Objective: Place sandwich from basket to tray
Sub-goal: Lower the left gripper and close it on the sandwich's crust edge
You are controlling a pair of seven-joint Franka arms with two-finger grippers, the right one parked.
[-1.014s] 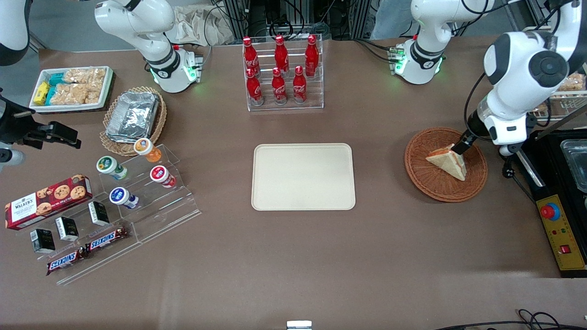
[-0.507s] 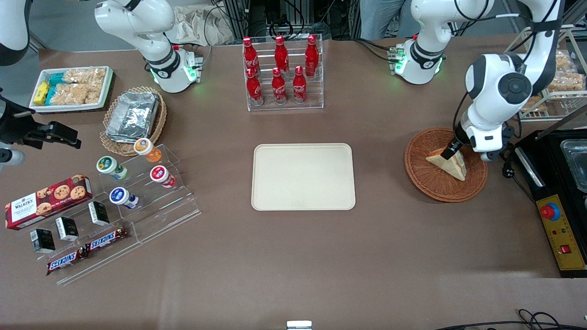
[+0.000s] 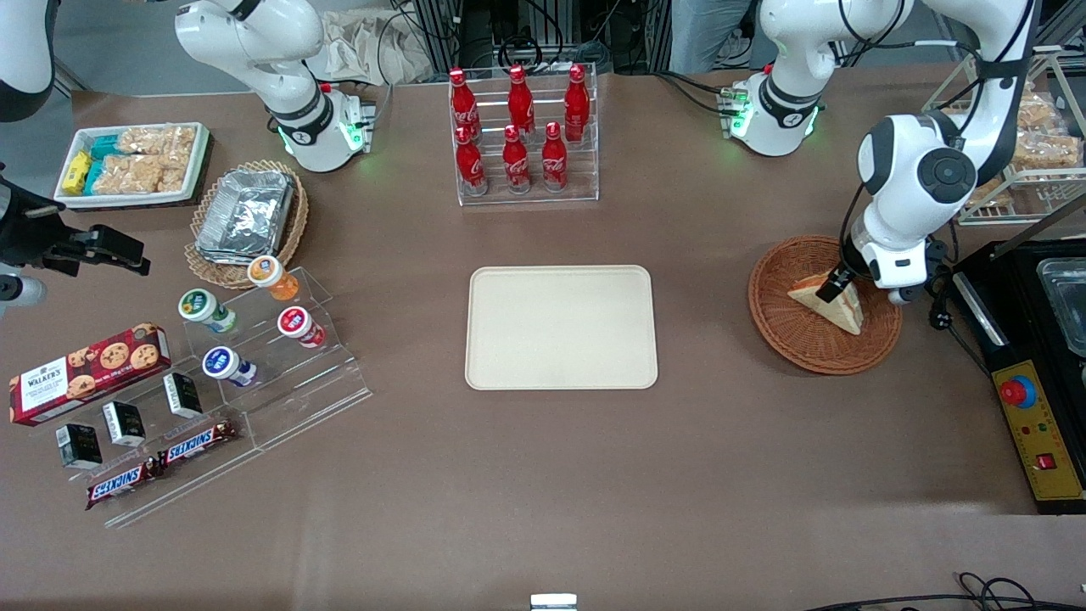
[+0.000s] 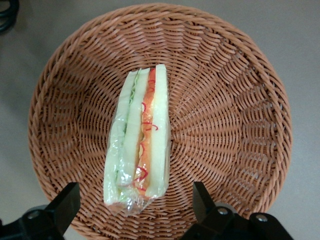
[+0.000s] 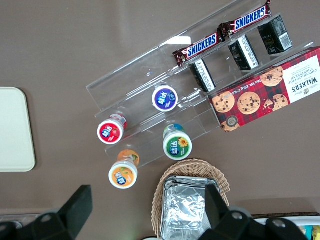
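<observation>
Sandwich (image 4: 137, 137) lies in the reddish-brown basket (image 4: 235, 95), standing on edge in clear wrap, its filling edge turned up toward the wrist camera. From the front it is a wedge (image 3: 830, 304) whose long edge slants across the basket. Left gripper (image 4: 135, 207) hangs over one end, fingers (image 4: 66, 204) spread wide on either side, not touching it. Cream tray (image 3: 561, 327) sits well apart.

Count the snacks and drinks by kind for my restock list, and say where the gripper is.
Cola bottles: 6
Yogurt cups: 4
Snickers bars: 2
Small black boxes: 3
Cookie box: 1
Sandwich: 1
Total: 17
The gripper is over the basket, fingers open on either side of the sandwich.
</observation>
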